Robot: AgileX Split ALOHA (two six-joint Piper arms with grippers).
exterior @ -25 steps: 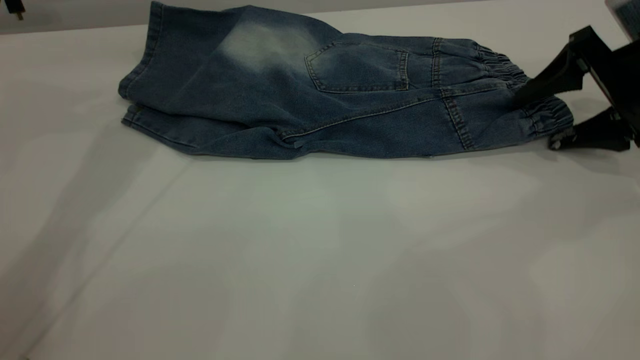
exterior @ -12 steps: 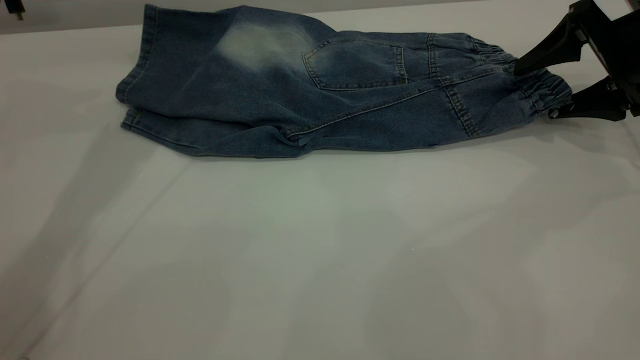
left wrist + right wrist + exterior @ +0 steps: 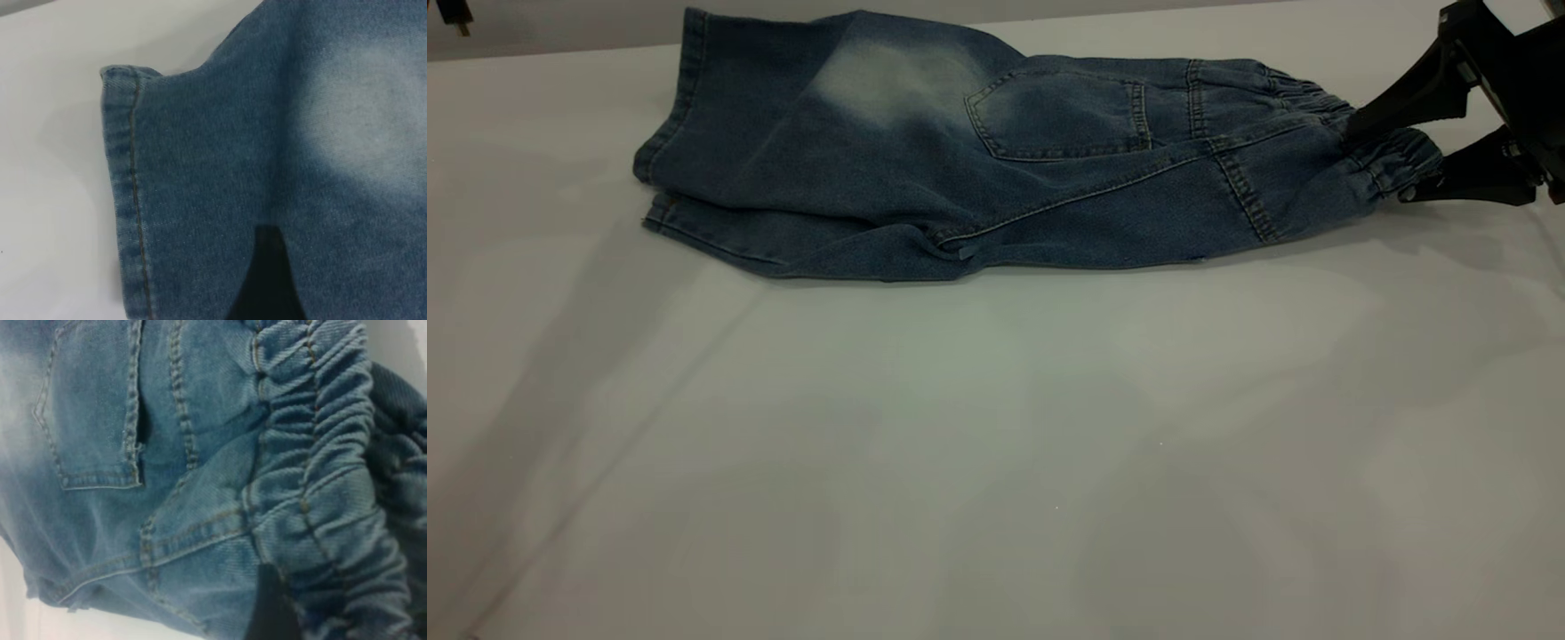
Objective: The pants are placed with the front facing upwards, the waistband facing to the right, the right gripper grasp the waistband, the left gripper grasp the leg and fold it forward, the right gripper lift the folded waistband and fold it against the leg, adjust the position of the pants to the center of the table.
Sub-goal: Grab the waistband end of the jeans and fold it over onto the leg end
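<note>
The blue denim pants [image 3: 996,151] lie folded lengthwise at the far side of the white table [image 3: 996,444], leg hems to the left. The ruched waistband [image 3: 1392,156] is at the right and slightly raised. My right gripper [image 3: 1383,164] is closing on the waistband, one black finger [image 3: 1400,102] above it and the other at its near edge. In the right wrist view the waistband [image 3: 320,487] fills the right half of the frame beside a dark finger [image 3: 270,607]. My left gripper shows only as one dark finger [image 3: 267,280] over the leg [image 3: 220,187], near its hem [image 3: 127,200].
A pale faded patch [image 3: 889,76] and a stitched pocket [image 3: 1058,116] face up on the pants. A small black part [image 3: 454,13] sits at the far left corner. Bare tabletop stretches across the whole near half.
My right gripper has risen and its fingers have drawn closer together on the waistband. The waistband end has lifted, and the pants have shifted slightly to the left.
</note>
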